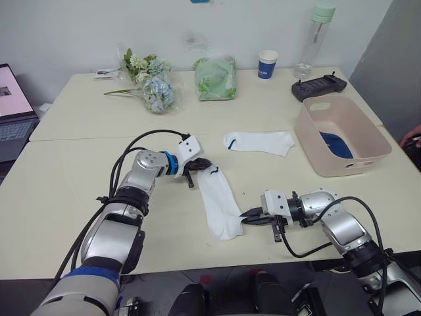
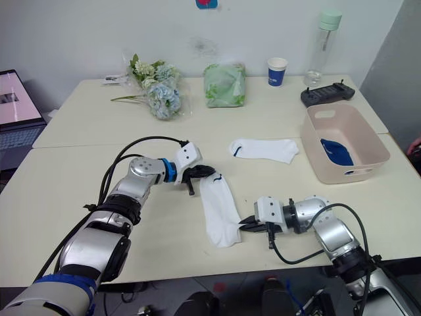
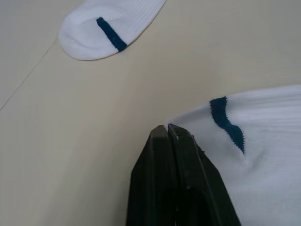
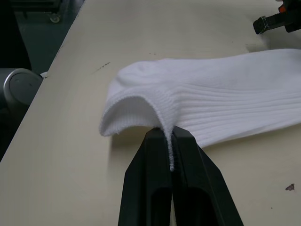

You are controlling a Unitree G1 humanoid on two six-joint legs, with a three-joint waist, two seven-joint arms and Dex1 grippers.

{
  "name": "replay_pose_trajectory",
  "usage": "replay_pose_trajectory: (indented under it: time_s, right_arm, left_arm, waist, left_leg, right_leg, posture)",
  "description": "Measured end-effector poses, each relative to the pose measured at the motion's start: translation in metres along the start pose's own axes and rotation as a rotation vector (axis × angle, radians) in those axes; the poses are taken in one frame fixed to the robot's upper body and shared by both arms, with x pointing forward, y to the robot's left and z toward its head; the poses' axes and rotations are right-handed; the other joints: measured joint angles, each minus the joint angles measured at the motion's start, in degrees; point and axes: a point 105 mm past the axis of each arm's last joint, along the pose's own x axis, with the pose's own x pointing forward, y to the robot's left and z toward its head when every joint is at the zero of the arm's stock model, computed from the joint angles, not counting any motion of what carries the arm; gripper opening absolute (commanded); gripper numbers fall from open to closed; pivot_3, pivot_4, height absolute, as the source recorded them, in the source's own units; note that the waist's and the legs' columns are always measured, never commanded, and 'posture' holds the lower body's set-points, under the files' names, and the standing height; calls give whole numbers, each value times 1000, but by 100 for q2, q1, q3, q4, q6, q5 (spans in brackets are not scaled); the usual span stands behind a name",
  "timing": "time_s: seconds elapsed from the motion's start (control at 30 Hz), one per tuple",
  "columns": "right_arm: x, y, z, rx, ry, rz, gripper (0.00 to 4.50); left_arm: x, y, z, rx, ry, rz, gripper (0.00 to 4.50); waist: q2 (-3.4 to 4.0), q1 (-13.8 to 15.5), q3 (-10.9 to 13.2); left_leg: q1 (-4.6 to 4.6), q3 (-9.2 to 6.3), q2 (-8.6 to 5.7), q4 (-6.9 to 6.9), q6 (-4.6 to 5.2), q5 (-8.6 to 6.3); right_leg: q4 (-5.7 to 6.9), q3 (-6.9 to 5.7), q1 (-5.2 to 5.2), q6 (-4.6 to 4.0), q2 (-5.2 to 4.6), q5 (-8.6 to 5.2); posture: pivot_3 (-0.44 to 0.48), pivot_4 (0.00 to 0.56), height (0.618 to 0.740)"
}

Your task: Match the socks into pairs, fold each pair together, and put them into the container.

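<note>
Table (image 1: pixel 79 197) work stands at the pairing step: a pink container (image 1: pixel 368 141) near the right edge already holds dark blue socks (image 1: pixel 335 145), and two white socks remain out. Both pincers are clamped on the near white sock (image 1: pixel 220 201), the left gripper (image 1: pixel 197 166) at its toe end, the right gripper (image 1: pixel 250 215) pinching its cuff beside the front edge. Next, judging by this, it must be carried onto the second white sock (image 1: pixel 260 141) lying toward the container.

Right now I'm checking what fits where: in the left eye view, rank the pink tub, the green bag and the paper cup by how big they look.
1. pink tub, clearly largest, though nearest the camera.
2. green bag.
3. paper cup, smallest; it stands about as far back as the bag.
</note>
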Motion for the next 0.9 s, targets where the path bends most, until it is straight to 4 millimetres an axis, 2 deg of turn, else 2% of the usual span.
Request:
replay_pose_trajectory:
  time_s: [0.23, 0.47, 0.5, 0.6, 0.73, 0.8, 0.9]
  right_arm:
    - [-1, -1, 2, -31, -5, -2, 0]
    - [-19, -30, 3, -187, 50, -13, 0]
    - [-20, -32, 3, -210, 52, 0, 0]
    - [-21, -47, 2, -287, 69, 42, 0]
    - [-20, -61, 3, -379, 90, 119, 0]
    - [-18, -64, 1, -379, 97, 145, 0]
    - [-18, -73, -2, -362, 127, 155, 720]
  left_arm:
    - [-4, -6, 1, -43, -33, -29, 48]
    - [-41, -19, -16, -157, -34, 108, 48]
    - [-46, -24, -19, -184, -37, 129, 48]
    - [-63, -58, -28, -325, -31, 210, 48]
    - [-73, -88, -15, -480, -83, 337, 48]
    - [-77, -92, -12, -495, -88, 391, 48]
    - [-78, -95, -18, -565, -87, 495, 0]
  waist:
    - [0, -6, 0]
    - [2, -68, 1]
    - [2, -74, 1]
    - [4, -138, 3]
    - [0, -60, 3]
    - [1, -25, 3]
    - [1, -4, 3]
  left_leg:
    - [0, -1, 1, 0, 0, 0]
    - [3, 3, 13, -3, 0, 0]
    - [5, 1, 18, -3, 0, 0]
    - [4, 3, 29, -4, 1, -1]
    - [10, -3, 34, -1, 0, 0]
    - [13, 0, 32, -2, 0, 0]
    - [13, 0, 28, -2, 0, 0]
  right_leg:
    - [1, 0, -1, 0, 0, 0]
    - [2, 8, -5, 0, 3, 0]
    - [4, 12, -4, 1, 0, -1]
    - [0, 19, -4, 1, -7, -1]
    - [3, 10, 6, 1, -5, 0]
    - [2, 13, 9, 0, -5, 0]
    - [0, 15, 8, 0, -8, 0]
  posture:
    - [0, 150, 740]
    - [0, 150, 740]
    - [0, 150, 740]
    - [0, 150, 740]
    - [0, 150, 740]
    - [0, 150, 740]
    - [0, 150, 740]
